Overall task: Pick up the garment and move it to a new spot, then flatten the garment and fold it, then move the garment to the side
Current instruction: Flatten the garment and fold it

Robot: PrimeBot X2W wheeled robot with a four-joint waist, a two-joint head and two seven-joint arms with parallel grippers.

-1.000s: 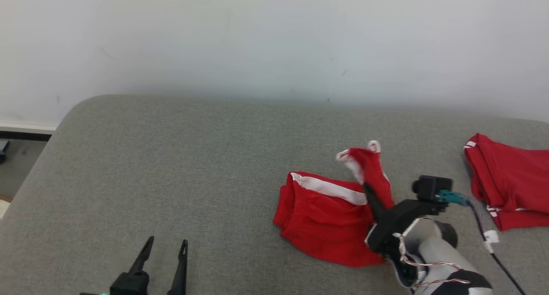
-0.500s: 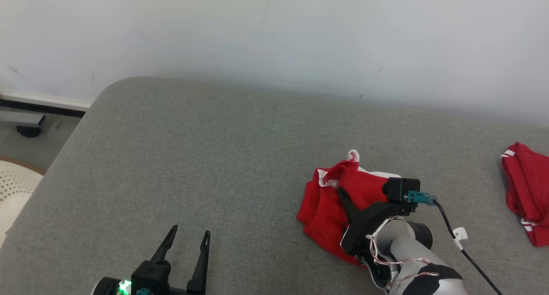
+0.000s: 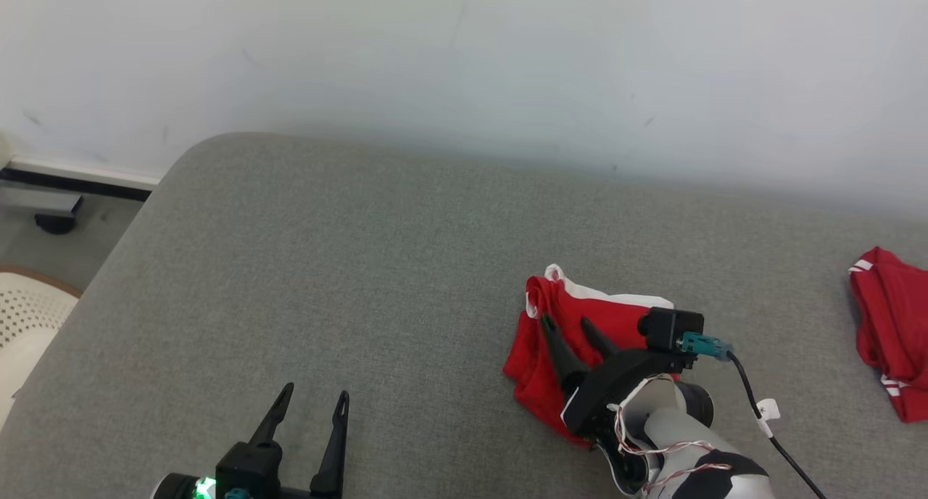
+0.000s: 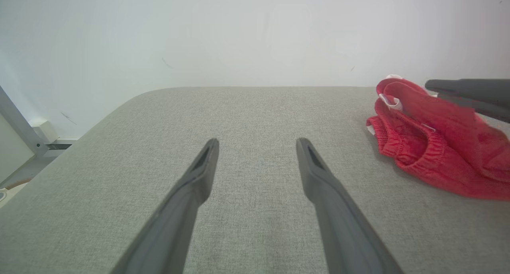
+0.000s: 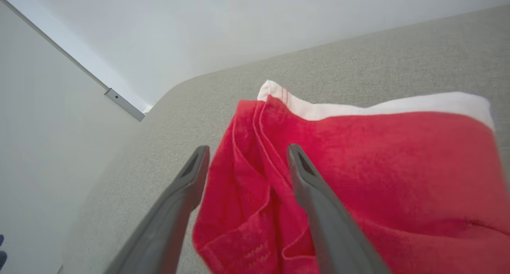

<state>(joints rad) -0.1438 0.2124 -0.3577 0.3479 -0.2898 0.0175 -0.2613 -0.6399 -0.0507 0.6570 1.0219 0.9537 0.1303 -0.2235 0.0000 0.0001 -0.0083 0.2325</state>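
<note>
The garment (image 3: 622,312) is a pair of red shorts with a white stripe, lying folded in a small heap on the grey cushion (image 3: 362,267), right of centre. My right gripper (image 3: 565,320) stands open just above its left part, fingers apart with no cloth pinched between them. In the right wrist view the right gripper (image 5: 247,147) spans the garment (image 5: 378,166) near its left fold. My left gripper (image 3: 315,391) is open and empty at the lower left, well apart from the cloth. The left wrist view has the left gripper (image 4: 258,140) over bare cushion and the garment (image 4: 430,146) at the right.
A second red garment (image 3: 892,325) lies at the cushion's far right edge. A white wall (image 3: 464,64) runs behind the cushion. Off the cushion's left edge are the floor and a pale perforated object (image 3: 22,318). A black cable (image 3: 761,412) trails from my right wrist.
My right gripper has opened and let go of the raised flap it held; the flap now lies folded over the shorts. The head camera shifted; the left gripper stayed open.
</note>
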